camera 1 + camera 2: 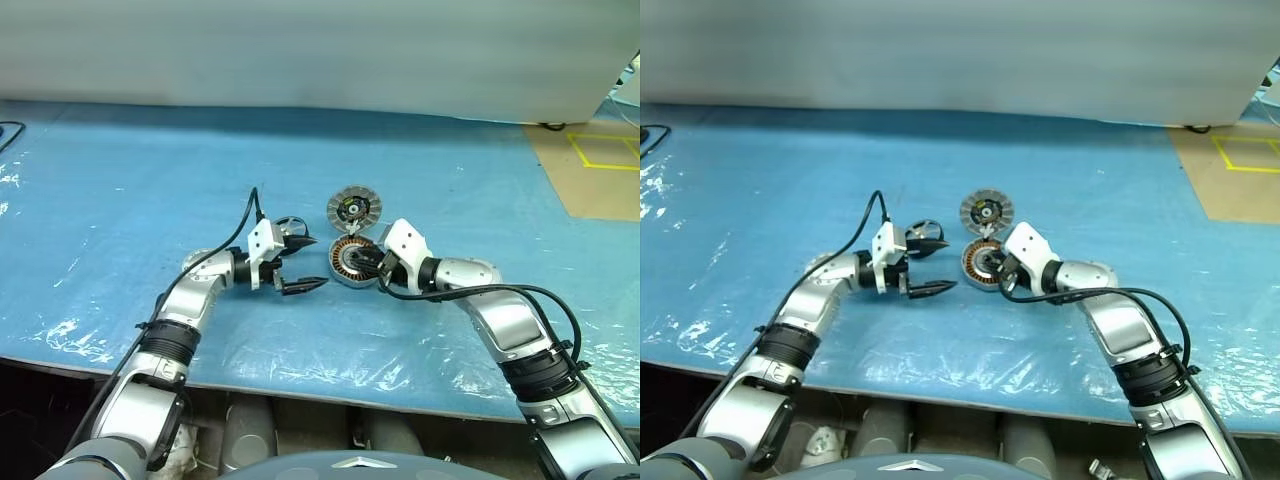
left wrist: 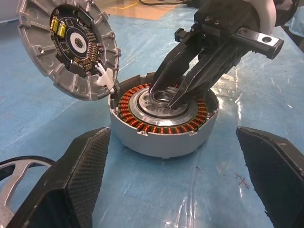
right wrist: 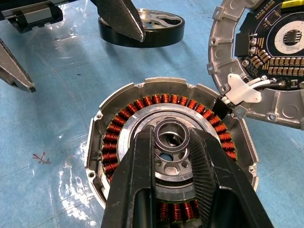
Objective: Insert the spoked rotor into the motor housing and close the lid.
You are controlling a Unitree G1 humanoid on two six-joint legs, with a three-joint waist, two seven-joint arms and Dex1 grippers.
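The motor housing (image 3: 166,156), a silver puck with copper windings, sits on the blue table. My right gripper (image 3: 172,140) reaches down into it, its fingers pinched on the ring of the dark centre hub. The lid (image 1: 354,209), a ribbed silver disc, lies just behind the housing with its circuit side showing, joined to it by a white connector (image 3: 242,90). The spoked rotor (image 3: 142,28), a dark ring with silvery spokes, rests on the table behind my left gripper's far finger. My left gripper (image 1: 315,263) stands wide open and empty to the left of the housing, pointing at it.
Crinkled clear plastic covers the blue table (image 1: 120,200). Its front edge (image 1: 300,390) runs just below my arms. A brown patch of the table top with yellow tape (image 1: 600,160) lies at the far right. A black cable (image 1: 8,130) sits at the far left.
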